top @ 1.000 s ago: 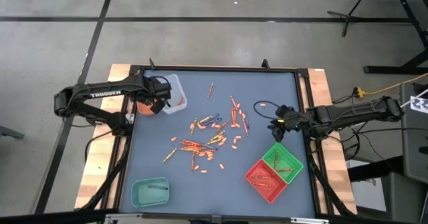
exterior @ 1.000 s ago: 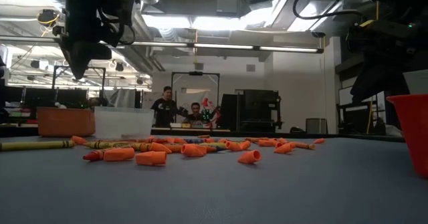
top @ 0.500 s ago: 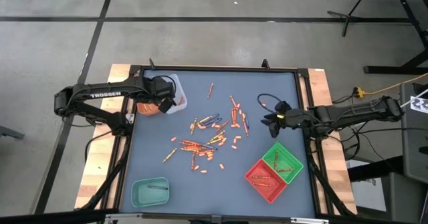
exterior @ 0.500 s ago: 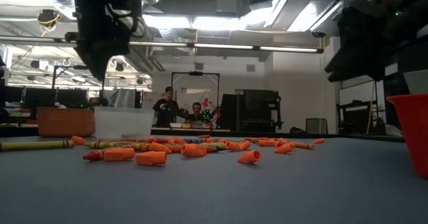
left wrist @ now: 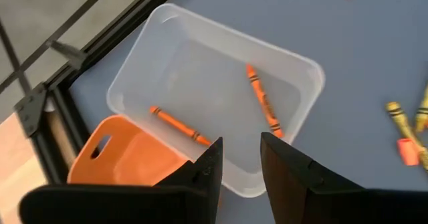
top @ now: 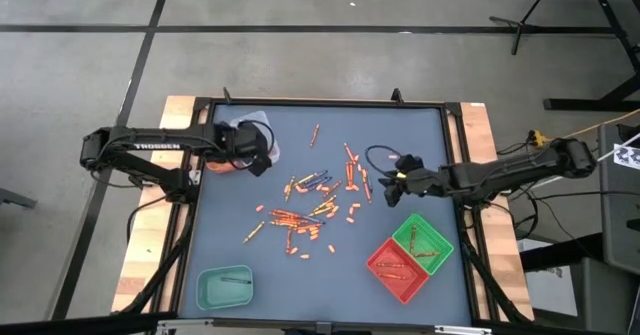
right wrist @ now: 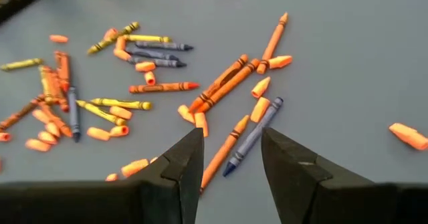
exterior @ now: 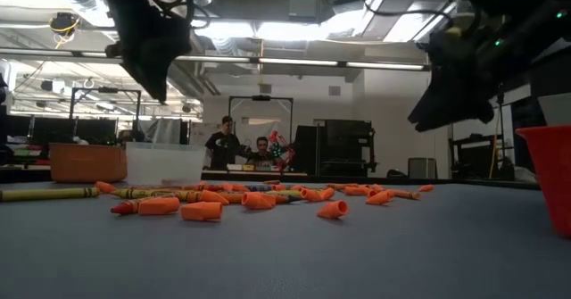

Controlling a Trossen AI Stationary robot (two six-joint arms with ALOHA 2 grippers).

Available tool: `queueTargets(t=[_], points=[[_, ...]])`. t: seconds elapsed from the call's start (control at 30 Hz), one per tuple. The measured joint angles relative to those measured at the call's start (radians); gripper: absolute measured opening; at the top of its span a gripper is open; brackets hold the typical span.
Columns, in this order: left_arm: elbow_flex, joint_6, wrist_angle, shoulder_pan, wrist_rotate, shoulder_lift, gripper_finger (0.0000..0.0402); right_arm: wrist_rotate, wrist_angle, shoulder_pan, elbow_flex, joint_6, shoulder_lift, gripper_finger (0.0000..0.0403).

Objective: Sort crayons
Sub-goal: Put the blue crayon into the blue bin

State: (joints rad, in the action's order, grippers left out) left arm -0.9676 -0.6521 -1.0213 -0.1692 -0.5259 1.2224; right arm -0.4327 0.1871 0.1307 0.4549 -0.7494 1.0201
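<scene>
Several crayons (top: 310, 207), mostly orange with a few yellow and blue, lie scattered on the blue table's middle. My left gripper (left wrist: 239, 160) stands open above the clear tray (left wrist: 167, 57) at the far left, with nothing between its fingers. Two orange crayons (left wrist: 262, 102) lie flat in that tray. My right gripper (right wrist: 231, 154) hovers open over the right side of the scatter (right wrist: 140, 77), slanting down, also holding nothing. In the high view the left gripper (top: 260, 161) sits at the tray's near corner and the right gripper (top: 386, 182) just right of the crayons.
An orange tray (top: 220, 162) stands beside the clear one. A teal tray (top: 224, 287) sits at the near left. A green tray (top: 422, 240) and a red tray (top: 397, 268), each holding crayons, sit at the near right. People stand far behind the table (exterior: 236, 147).
My left gripper has moved a little toward the table's middle, still over the clear tray. My right gripper has reached toward the table's left, toward the crayon scatter. No crayon has moved.
</scene>
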Motion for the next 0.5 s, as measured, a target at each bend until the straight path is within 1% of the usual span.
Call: queueTargets(t=[0.27,0.5], points=[[0.000,0.000,0.051,0.058,0.000,0.000,0.0084,-0.027,-0.116,0.000,0.000,0.000,0.205,0.0147],[0.000,0.000,0.066,0.091,0.000,0.000,0.0084,-0.032,-0.211,0.000,0.000,0.010,0.340,0.0147]])
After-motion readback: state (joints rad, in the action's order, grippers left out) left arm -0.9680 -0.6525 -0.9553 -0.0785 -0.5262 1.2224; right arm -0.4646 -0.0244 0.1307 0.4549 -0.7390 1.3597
